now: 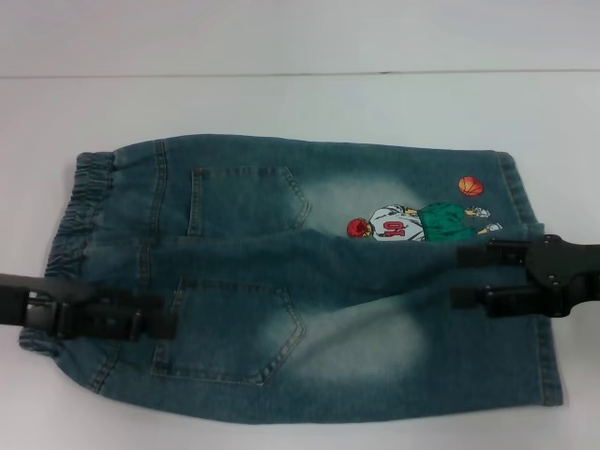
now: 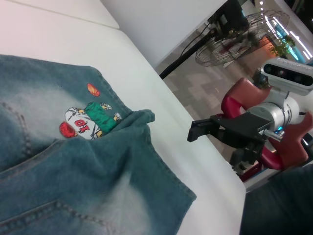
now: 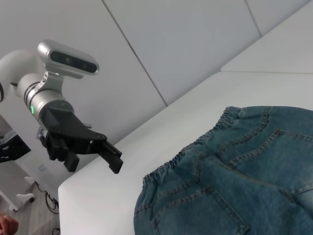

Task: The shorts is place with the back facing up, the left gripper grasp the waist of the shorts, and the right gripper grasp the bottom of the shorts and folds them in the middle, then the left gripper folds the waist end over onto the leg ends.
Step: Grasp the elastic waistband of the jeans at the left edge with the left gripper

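The shorts (image 1: 309, 281) lie back up on the white table, faded denim with two pockets. Their ruffled waist (image 1: 80, 216) is at the left; the flat hems at the bottom of the shorts (image 1: 525, 187) are at the right, by the basketball cartoon (image 1: 412, 223). A raised crease runs along the middle, and cloth bunches beside the cartoon (image 2: 85, 122). My left gripper (image 1: 167, 321) hovers over the near part of the waist, open and holding nothing; the right wrist view shows the left gripper (image 3: 111, 152) above the waist (image 3: 195, 147). My right gripper (image 1: 459, 276) is open over the leg ends, holding nothing.
The white table (image 1: 300, 103) reaches back to a pale wall. Its side edge (image 2: 195, 161) runs close past the leg hems, with floor, a fan (image 2: 234, 44) and a red chair (image 2: 244, 98) beyond. The table corner (image 3: 78, 196) lies just past the waist.
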You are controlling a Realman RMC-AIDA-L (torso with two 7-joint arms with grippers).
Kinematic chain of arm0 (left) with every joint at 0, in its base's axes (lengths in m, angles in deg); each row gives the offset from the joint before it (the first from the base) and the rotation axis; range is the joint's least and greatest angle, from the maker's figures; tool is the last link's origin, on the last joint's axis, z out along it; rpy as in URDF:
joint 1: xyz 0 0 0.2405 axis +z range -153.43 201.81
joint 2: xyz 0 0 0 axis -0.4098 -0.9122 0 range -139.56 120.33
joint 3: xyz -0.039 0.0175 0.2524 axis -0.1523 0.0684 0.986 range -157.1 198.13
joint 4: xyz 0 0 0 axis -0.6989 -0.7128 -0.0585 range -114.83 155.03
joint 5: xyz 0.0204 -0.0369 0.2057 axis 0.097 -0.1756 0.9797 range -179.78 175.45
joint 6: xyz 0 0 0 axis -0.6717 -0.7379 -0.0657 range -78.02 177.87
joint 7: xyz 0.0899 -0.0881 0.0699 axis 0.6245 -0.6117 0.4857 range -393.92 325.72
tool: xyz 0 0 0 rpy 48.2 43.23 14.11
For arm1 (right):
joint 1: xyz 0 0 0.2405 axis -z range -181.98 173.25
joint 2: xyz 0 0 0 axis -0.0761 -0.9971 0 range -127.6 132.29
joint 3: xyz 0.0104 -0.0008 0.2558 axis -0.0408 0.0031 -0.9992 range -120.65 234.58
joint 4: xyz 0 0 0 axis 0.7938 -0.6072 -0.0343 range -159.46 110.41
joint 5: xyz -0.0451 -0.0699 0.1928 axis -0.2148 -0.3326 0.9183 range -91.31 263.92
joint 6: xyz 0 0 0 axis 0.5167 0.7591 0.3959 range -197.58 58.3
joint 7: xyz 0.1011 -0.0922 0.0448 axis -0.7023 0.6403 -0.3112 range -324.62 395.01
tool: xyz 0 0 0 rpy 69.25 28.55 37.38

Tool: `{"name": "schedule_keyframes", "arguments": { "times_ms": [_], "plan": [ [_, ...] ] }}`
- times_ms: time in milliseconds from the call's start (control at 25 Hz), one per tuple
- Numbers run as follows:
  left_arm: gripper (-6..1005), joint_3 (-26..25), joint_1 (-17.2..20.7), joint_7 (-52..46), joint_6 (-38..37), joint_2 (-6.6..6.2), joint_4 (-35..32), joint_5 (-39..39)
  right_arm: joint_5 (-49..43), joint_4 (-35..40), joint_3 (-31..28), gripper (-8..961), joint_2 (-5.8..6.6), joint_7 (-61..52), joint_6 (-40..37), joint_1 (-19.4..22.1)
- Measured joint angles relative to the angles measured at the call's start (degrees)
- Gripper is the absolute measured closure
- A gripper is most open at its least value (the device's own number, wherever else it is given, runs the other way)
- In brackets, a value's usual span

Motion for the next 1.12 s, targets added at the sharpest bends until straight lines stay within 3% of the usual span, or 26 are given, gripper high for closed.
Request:
{"name": "schedule_keyframes", "arguments": {
  "times_ms": [320,360,480,1120],
  "plan": [
    [187,-3.5,-0.5,-11.2,1.7,-2.21,-4.6,7.2,0.0,0.1,0.0,67,0.0,0.0,0.8,-0.4],
    [187,-4.5,-1.3,-17.4,3.0,-3.15,-6.5,12.8,0.0,0.2,0.0,67,0.0,0.0,0.8,-0.5],
    [188,-4.9,-2.3,-22.2,4.7,-3.65,-7.5,17.9,0.0,0.3,0.0,68,0.0,0.0,0.8,-0.7],
    [187,3.2,-4.9,-31.3,19.4,-3.23,-4.1,29.3,-0.1,0.1,0.4,71,0.0,0.2,2.7,-1.4]
  ]
}}
